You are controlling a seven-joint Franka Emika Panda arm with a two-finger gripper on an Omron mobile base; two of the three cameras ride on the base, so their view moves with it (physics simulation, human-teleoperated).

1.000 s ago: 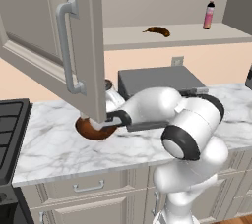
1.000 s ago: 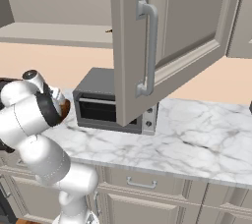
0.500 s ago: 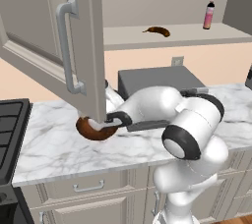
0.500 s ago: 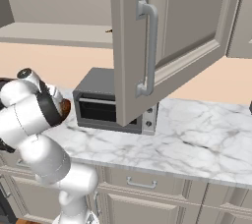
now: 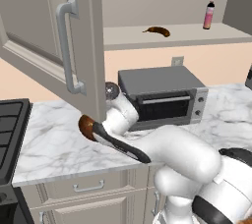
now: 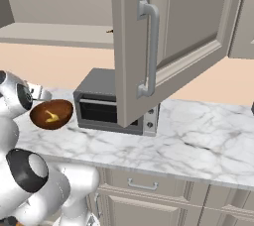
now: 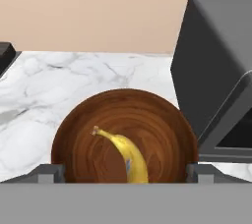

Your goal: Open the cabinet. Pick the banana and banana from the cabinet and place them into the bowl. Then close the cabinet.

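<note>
- We see a clear shift in both base views over the last second: the arm reaches toward the bowl (image 6: 51, 114) from a different pose.
- The pincer (image 7: 123, 173) has spread its jaws wide over that second; in the hand view its two tips now stand at the bowl's left and right rims, apart from the fruit.
- The yellow banana (image 7: 125, 155) now lies loose on the floor of the bowl, stem toward the far side, touching neither tip; from the right base view we see it as a small yellow streak inside the bowl.
</note>
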